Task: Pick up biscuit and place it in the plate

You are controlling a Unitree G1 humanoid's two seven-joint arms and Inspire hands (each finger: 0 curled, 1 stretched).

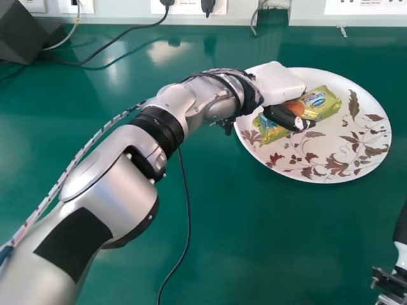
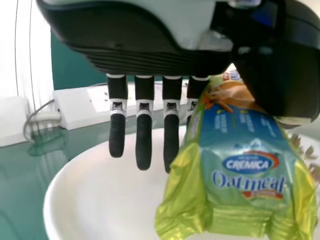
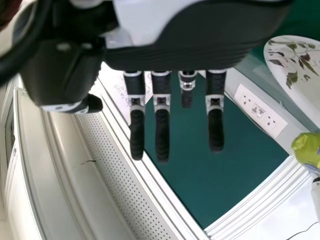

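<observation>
My left hand [image 1: 278, 82] is over the plate [image 1: 343, 162], beside the long green and yellow biscuit packet [image 1: 323, 101]. The packet lies slantwise within the rim, with the dark thumb across its near side. In the left wrist view the left hand [image 2: 144, 95] has straight fingers on one side of the packet [image 2: 247, 172] and its thumb on the other, above the white plate [image 2: 107, 187]. The right arm shows at the right edge of the head view. In the right wrist view the right hand [image 3: 162, 107] has straight fingers with nothing between them.
A black cable [image 1: 186, 210] runs over the green table [image 1: 254, 248] beneath the left arm. A dark box [image 1: 28, 32] stands at the far left corner. Wall sockets [image 1: 189, 6] with plugs and cables line the back edge.
</observation>
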